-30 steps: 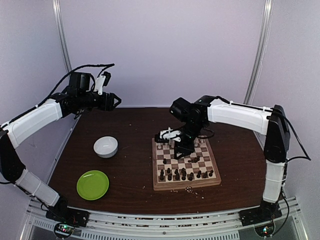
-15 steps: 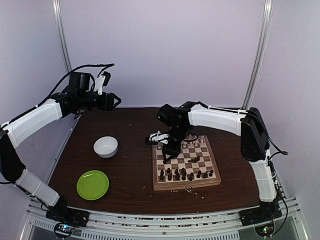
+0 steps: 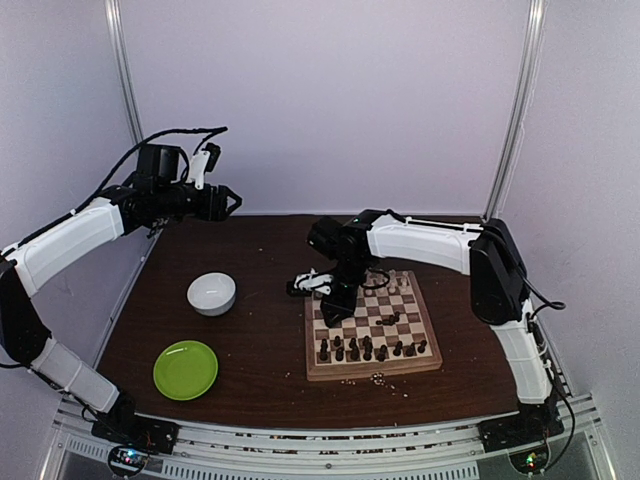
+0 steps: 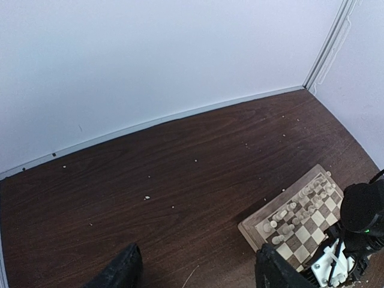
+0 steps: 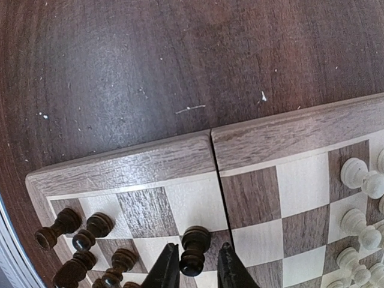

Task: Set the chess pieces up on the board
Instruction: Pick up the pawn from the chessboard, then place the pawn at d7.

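The board (image 3: 372,371) lies right of the table's centre, with dark chess pieces (image 3: 360,348) on its near rows and pale ones (image 3: 395,285) on its far rows. My right gripper (image 3: 333,300) hangs over the board's left edge. In the right wrist view its jaws (image 5: 198,271) straddle one dark piece (image 5: 194,247) near the board's frame (image 5: 138,159). The left finger touches the piece and a gap shows at the right finger. More dark pieces (image 5: 84,240) stand at the left. My left gripper (image 3: 232,203) is held high at the far left, open and empty (image 4: 198,273).
A white bowl (image 3: 212,293) and a round green plate (image 3: 185,369) sit left of the board. Pale crumbs (image 3: 380,378) lie along the board's near edge and across the dark table (image 4: 147,197). Walls close in behind and on both sides.
My right arm has shifted slightly left and come down at the board's left edge, and its jaws have narrowed around a dark piece. The left arm has not moved.
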Controlling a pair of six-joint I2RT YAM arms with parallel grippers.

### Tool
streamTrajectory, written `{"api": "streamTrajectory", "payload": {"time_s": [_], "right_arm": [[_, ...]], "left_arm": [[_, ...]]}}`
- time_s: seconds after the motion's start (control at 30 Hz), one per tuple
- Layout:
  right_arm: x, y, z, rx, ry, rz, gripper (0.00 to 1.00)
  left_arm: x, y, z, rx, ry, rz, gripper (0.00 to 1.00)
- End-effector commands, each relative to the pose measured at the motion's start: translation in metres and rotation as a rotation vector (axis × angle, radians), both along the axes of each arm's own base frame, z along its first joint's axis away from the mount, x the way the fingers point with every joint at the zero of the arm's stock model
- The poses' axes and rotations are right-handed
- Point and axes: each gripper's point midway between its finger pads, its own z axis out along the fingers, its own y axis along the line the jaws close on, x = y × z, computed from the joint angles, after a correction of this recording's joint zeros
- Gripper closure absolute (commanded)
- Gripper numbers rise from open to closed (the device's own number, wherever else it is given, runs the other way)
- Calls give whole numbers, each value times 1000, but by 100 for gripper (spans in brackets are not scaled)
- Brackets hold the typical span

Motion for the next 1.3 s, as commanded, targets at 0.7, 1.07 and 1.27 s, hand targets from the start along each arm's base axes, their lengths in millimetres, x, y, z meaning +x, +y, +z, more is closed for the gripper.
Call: {"api": "streamTrajectory", "payload": {"time_s": [0.7,1.07,1.27], "right_arm": [[-25,-96,53,50,-59,-90,92],[-57,-98,28,54,30,-24,90],[-49,-99,9,-6,12,-38,90]], "left_arm": [[1,-1,7,-37,-15,-13,35],[3,0,3,-31,-9,-9,35],[3,0,3,-23,-12,-6,35]]}}
